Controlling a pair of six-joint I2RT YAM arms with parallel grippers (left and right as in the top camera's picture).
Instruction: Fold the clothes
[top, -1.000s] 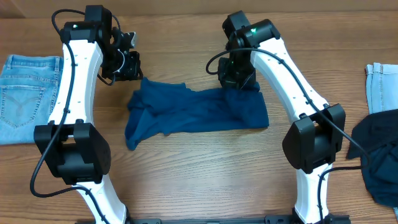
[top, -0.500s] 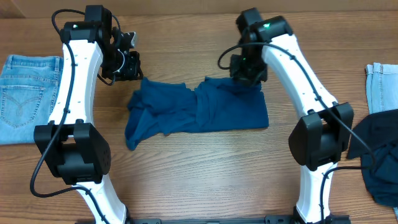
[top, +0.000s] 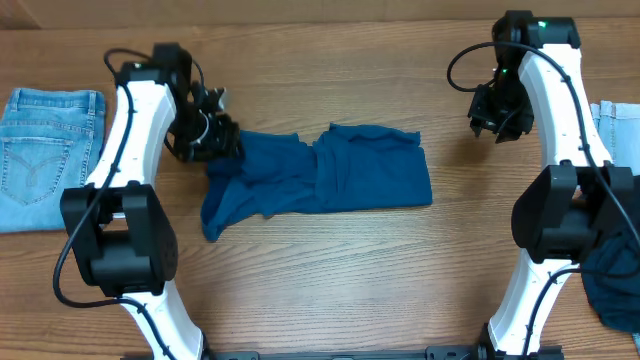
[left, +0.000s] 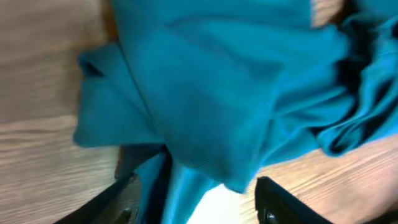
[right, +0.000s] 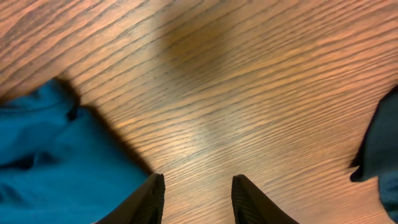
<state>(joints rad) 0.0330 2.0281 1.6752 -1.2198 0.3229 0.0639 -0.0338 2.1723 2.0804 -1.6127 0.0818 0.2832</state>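
Scene: a deep blue jersey shirt (top: 330, 180) lies rumpled on the wooden table (top: 320, 290), to the right of the light-blue jeans (top: 45, 150) and well apart from them.
Left gripper: the left gripper (top: 218, 142) sits at the shirt corner nearest the jeans, its jaws parted. Cloth lies below them, and it does not look pinched.
Right gripper: the right gripper (top: 497, 118) hangs released over bare wood, beyond the shirt edge farthest from the jeans, and grasps nothing.
Handling: the fabric looks thin, light and limp. It is likely to sag, stretch and drag wrinkles when lifted.
Where to hold: probably the two far corners, one nearest the jeans and one farthest, pinching single layers near the hem.
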